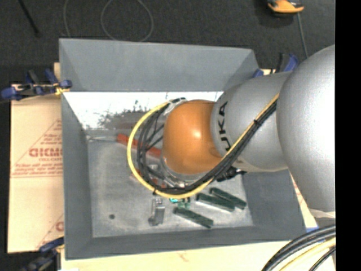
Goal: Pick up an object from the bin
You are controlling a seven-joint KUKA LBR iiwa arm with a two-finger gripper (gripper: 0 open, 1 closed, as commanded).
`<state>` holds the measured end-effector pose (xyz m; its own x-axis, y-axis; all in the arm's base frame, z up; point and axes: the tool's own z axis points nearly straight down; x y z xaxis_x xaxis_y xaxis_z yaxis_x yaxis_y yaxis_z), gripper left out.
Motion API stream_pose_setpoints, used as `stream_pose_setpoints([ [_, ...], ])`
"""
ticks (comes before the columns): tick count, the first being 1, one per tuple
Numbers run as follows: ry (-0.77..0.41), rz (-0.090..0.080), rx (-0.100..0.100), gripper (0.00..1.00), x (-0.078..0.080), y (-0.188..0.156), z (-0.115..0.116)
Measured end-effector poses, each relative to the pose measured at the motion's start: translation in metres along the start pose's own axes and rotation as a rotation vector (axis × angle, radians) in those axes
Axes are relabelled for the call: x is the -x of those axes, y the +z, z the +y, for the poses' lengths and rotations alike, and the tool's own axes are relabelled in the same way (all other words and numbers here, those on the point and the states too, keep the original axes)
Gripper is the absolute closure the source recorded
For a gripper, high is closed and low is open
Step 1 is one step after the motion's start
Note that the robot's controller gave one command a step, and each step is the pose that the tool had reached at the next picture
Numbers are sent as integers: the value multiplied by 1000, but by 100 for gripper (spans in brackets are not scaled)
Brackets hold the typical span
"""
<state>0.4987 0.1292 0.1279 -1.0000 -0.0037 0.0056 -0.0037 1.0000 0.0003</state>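
Note:
My gripper (157,211) pokes out below the arm's orange cover, low over the bin floor near the front middle. Just to its right lies a dark green flat stick (195,217), slanted along the front wall. Two more dark green sticks (228,199) lie side by side further right, partly under the arm. A red-orange thing (133,141) lies at the back left of the floor, mostly hidden behind the arm's cables.
The arm and its orange cover hang over the middle and right of the bin and hide what lies beneath. A small dark speck (111,217) sits on the floor at the front left.

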Motion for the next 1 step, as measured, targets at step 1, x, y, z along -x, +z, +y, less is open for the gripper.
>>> stream_pose_setpoints([
  [1, 89, -8, -1, 0, 41, 60, -48],
])
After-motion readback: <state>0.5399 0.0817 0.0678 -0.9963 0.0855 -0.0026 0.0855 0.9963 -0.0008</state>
